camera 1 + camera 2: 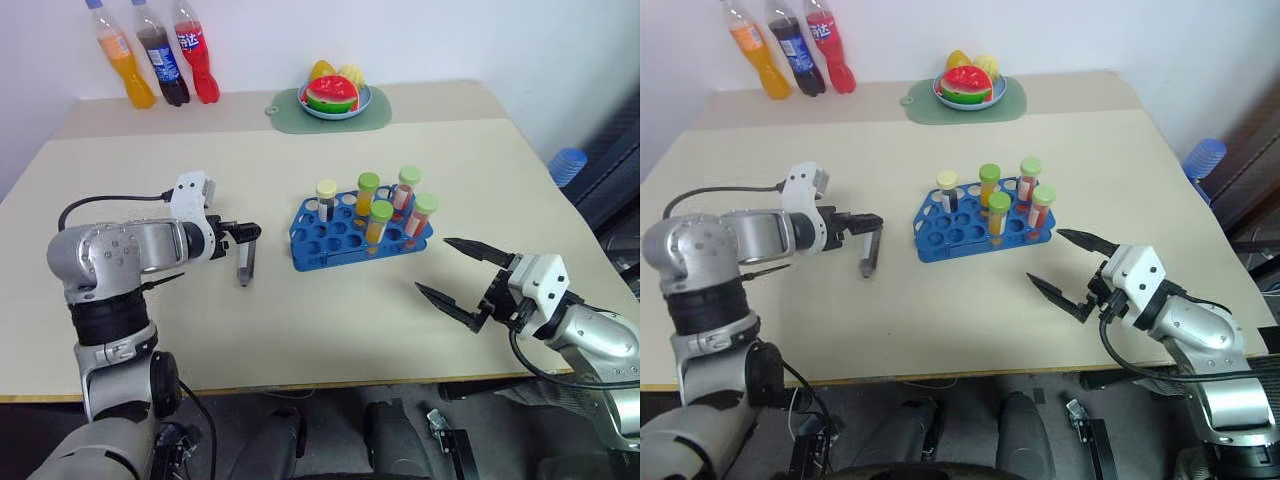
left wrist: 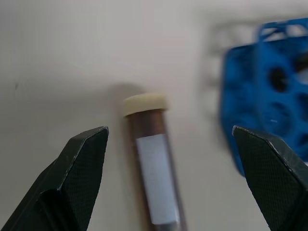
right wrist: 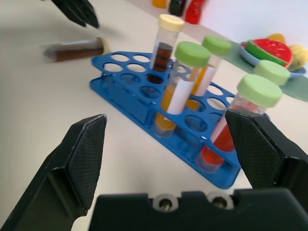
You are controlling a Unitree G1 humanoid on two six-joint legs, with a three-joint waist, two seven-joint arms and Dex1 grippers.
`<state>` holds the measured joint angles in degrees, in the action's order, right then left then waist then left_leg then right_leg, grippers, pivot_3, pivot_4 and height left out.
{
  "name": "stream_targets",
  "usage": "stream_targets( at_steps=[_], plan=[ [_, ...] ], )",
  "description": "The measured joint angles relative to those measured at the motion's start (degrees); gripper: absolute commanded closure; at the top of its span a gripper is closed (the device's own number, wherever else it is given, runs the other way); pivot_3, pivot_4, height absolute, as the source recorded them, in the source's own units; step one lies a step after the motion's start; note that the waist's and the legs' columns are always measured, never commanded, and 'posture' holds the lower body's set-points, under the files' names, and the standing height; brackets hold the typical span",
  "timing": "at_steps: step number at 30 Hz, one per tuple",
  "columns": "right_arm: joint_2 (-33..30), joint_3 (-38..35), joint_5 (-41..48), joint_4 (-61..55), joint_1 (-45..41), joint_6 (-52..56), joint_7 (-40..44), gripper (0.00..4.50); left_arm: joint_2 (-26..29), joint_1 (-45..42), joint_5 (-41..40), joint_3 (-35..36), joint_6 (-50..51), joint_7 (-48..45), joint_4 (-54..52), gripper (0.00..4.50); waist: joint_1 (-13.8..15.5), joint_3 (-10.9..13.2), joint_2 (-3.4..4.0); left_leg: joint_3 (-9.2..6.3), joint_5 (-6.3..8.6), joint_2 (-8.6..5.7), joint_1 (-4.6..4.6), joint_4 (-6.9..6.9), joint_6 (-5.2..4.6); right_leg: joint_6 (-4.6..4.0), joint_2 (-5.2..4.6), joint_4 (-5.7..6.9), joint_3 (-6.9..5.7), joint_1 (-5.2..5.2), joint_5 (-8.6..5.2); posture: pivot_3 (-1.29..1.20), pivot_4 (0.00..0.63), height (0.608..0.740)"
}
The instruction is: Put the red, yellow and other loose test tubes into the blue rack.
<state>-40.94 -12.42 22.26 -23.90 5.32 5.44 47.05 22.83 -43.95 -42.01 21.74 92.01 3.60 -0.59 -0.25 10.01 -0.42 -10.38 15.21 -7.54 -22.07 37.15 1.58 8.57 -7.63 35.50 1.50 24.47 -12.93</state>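
Loose tube: one test tube (image 1: pixel 246 262) lies flat on the worktop (image 1: pixel 300 320), well to the left of the blue rack (image 1: pixel 340 240); clear body, dark brownish fill, white label, pale cream cap (image 2: pixel 144 103).
Blue rack: bright blue plastic with rows of round holes, standing near the middle of the worktop, one long side turned toward the robot.
Tubes in the rack: five stand upright. A cream-capped tube (image 1: pixel 326 199) with dark fill sits at the rack's left end. Two green-capped tubes with yellow-orange fill (image 1: pixel 368 194) (image 1: pixel 379 221) stand mid-rack. Two green-capped tubes with red fill (image 1: pixel 407 190) (image 1: pixel 421 218) stand at the right end.
Left claw: (image 1: pixel 247 232) open, fingers (image 2: pixel 77 178) spread wide, hanging just over the lying tube's end, to the left of the rack; nothing between the fingers is gripped.
Right claw: (image 1: pixel 455 275) open and empty, fingers spread, in front of and to the right of the rack, pointing toward it.
Behind the rack: a pale green mat (image 1: pixel 330 115) with a plate of toy fruit (image 1: pixel 335 95) near the far edge of the worktop.
Far left behind the rack: three soda bottles (image 1: pixel 160 55) with orange, dark and red drink, leaning against the wall.
Between the lying tube and the rack: bare worktop.
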Motion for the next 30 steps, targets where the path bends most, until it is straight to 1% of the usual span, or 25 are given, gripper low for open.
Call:
stream_targets(
  at_steps=[2,5,9,13,17,21,24,26,27,28,29,30],
  plan=[
    [-0.4,-0.4,0.4,0.0,-0.8,0.3,0.3,0.17,0.2,-2.9,-4.8,0.1,0.0,5.9,6.8,0.22,0.2,0.0,-0.02,-0.01,0.0,0.0,0.0,0.03,0.0,0.0,-0.02,0.01,0.0,0.0,0.0,0.0,0.15,0.74],
    [-0.4,-1.7,0.5,0.0,-1.6,0.5,-0.4,0.17,0.3,-5.7,-11.4,0.2,0.0,14.4,12.3,0.22,0.6,0.0,-0.02,-0.01,0.02,0.0,0.0,0.02,0.03,0.0,-0.02,0.0,0.01,0.01,0.0,0.0,0.15,0.74],
    [-0.3,-2.0,0.6,-0.3,0.9,0.5,-0.4,0.17,0.3,-7.3,-20.9,0.4,0.0,26.2,18.1,0.22,1.1,0.0,-0.03,-0.01,0.03,-0.01,-0.02,0.06,0.05,0.0,-0.02,0.01,0.02,0.02,0.0,0.0,0.15,0.74],
    [-0.3,-2.7,1.8,-3.3,4.0,1.2,0.3,0.17,0.9,-8.7,-30.2,-0.5,0.0,37.0,25.4,0.22,1.1,0.0,-0.05,-0.01,0.03,-0.03,-0.03,0.11,0.06,0.01,-0.03,0.05,0.03,0.03,0.01,0.0,0.15,0.74],
    [-0.7,-4.6,3.0,-5.7,6.9,1.8,1.3,0.17,2.4,-11.5,-39.4,-3.2,0.0,45.1,32.0,0.22,1.1,0.0,-0.08,-0.01,0.03,-0.03,-0.03,0.13,0.06,0.01,-0.03,0.11,0.04,0.04,0.01,0.0,0.15,0.74],
    [-0.7,-5.0,3.4,-7.1,8.2,2.1,1.2,0.17,2.3,-14.4,-42.7,-4.8,0.0,50.3,37.9,0.22,1.1,0.0,-0.09,0.0,0.03,-0.05,-0.02,0.13,0.07,0.01,-0.02,0.14,0.04,0.06,0.0,0.0,0.15,0.74],
    [-0.6,-5.0,3.4,-7.7,8.8,2.3,1.1,0.14,0.7,-16.5,-41.4,-5.0,0.0,52.2,41.7,1.08,1.1,0.0,-0.1,0.02,0.03,-0.07,-0.02,0.14,0.07,0.01,-0.03,0.14,0.05,0.07,0.0,0.0,0.15,0.74],
    [-0.6,-5.0,3.4,-8.3,9.1,2.5,1.0,0.14,0.5,-17.4,-39.3,-5.2,0.1,52.8,43.1,2.15,1.1,0.0,-0.1,0.02,0.03,-0.08,-0.02,0.13,0.07,0.01,-0.03,0.14,0.06,0.07,0.0,0.0,0.15,0.74],
    [-0.6,-5.0,3.4,-8.5,9.3,2.6,1.0,0.14,0.5,-17.5,-38.4,-5.3,0.1,52.8,43.3,2.5,1.1,0.0,-0.1,0.02,0.03,-0.08,-0.02,0.13,0.07,0.01,-0.03,0.15,0.06,0.07,0.0,0.0,0.15,0.74],
    [-0.6,-5.0,3.4,-8.5,9.6,2.7,0.9,0.14,0.5,-17.6,-37.3,-5.3,0.1,52.5,43.4,3.11,1.1,0.0,-0.1,0.02,0.02,-0.08,-0.01,0.13,0.08,0.01,-0.03,0.15,0.06,0.07,0.0,0.0,0.15,0.74],
    [-0.6,-5.0,3.4,-8.5,9.6,2.7,0.8,0.14,0.5,-17.8,-36.4,-5.3,0.1,52.0,43.5,3.54,1.1,-0.1,-0.11,0.03,0.02,-0.08,-0.01,0.14,0.08,0.01,-0.04,0.16,0.06,0.07,0.0,0.0,0.15,0.74],
    [-0.6,-5.1,3.4,-8.5,9.7,2.7,0.6,0.14,0.3,-18.0,-35.1,-5.3,0.1,51.2,43.6,3.71,1.1,-0.1,-0.11,0.05,0.02,-0.08,0.0,0.14,0.08,0.01,-0.04,0.16,0.07,0.07,0.0,0.0,0.15,0.74]
  ],
)
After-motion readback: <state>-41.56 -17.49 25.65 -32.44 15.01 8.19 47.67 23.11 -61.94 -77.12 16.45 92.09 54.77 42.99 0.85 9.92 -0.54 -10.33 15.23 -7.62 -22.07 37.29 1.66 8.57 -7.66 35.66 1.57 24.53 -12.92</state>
